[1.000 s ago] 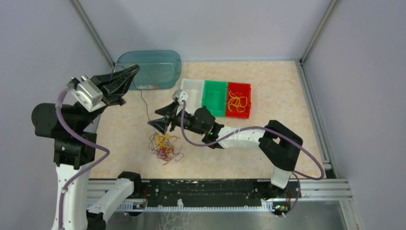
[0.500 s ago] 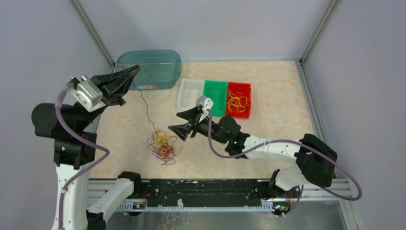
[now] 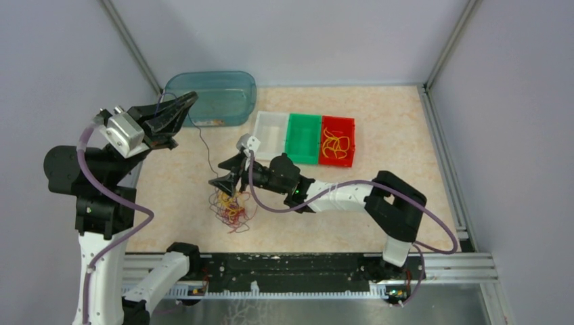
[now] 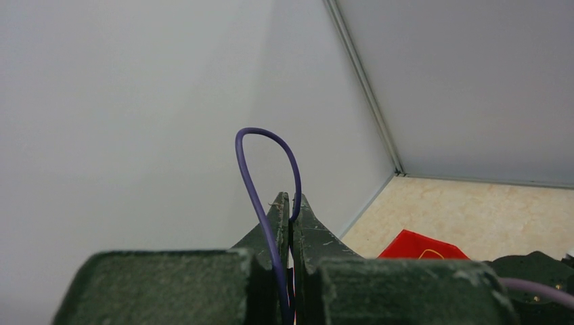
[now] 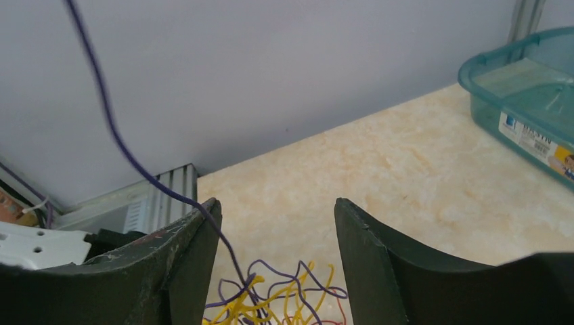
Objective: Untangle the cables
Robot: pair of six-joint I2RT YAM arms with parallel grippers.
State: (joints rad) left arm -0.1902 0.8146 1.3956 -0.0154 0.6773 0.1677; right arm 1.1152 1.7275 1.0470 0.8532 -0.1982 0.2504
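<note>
The left claw [image 4: 290, 200] pinches a thin purple wire [image 4: 260, 131] looping beyond its tips, while the tangle [image 3: 231, 206] lies just below the spread right claw [image 5: 274, 211].

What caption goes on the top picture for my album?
Left gripper holds one wire up from the tangle; open right gripper hovers over the tangle.

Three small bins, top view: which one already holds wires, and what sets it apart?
The red bin, at the row's right end, holds curled yellow wires; the green bin and the white bin beside it show none.
</note>
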